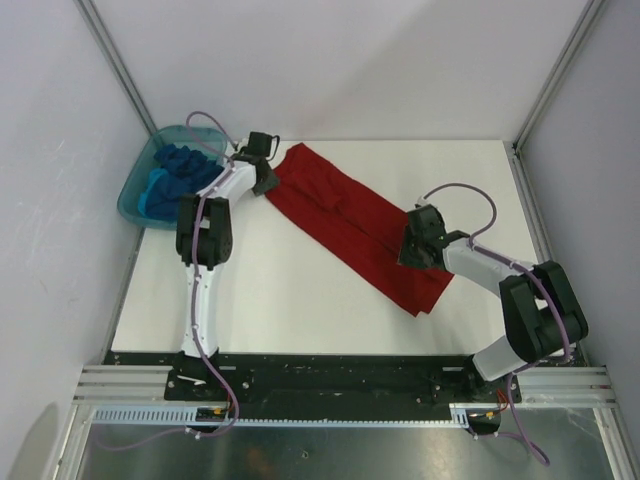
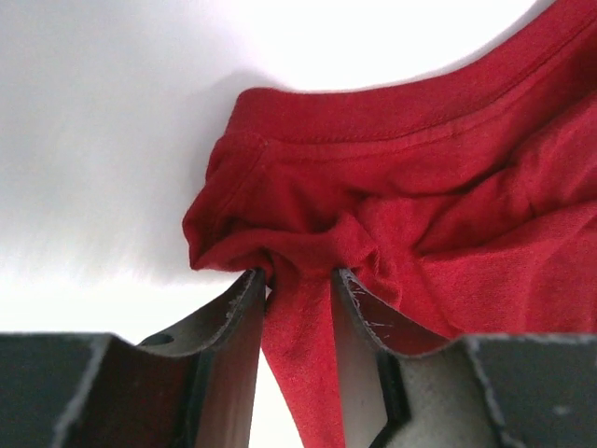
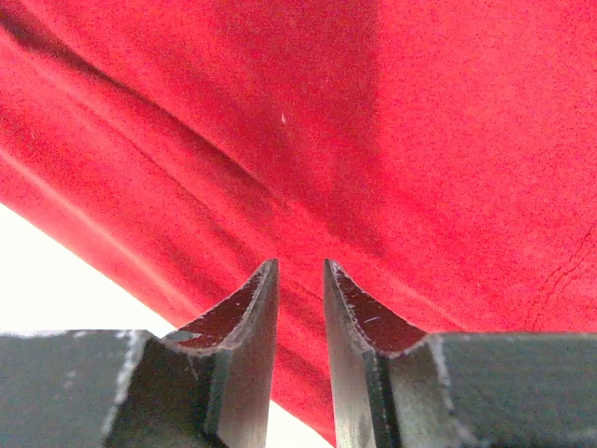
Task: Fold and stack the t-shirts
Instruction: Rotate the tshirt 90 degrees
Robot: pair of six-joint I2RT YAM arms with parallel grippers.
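Note:
A large red t-shirt (image 1: 345,222) lies in a long diagonal band across the white table, from back centre to front right. My left gripper (image 1: 266,180) is at its back left end, partly open at a bunched fold of the red t-shirt (image 2: 420,177); cloth fills the gap at the gripper (image 2: 300,273) and hangs down between the fingers. My right gripper (image 1: 416,250) is at the shirt's front right part, its jaws narrowly apart and held just above the red t-shirt (image 3: 392,112), cloth showing between the tips (image 3: 300,263). Royal blue and lighter blue t-shirts (image 1: 178,172) lie crumpled in the tub.
The translucent teal plastic tub (image 1: 133,203) stands at the table's back left corner, close beside the left arm. White walls and metal frame posts (image 1: 112,60) enclose the table on three sides. White tabletop (image 1: 290,290) shows in front of the shirt.

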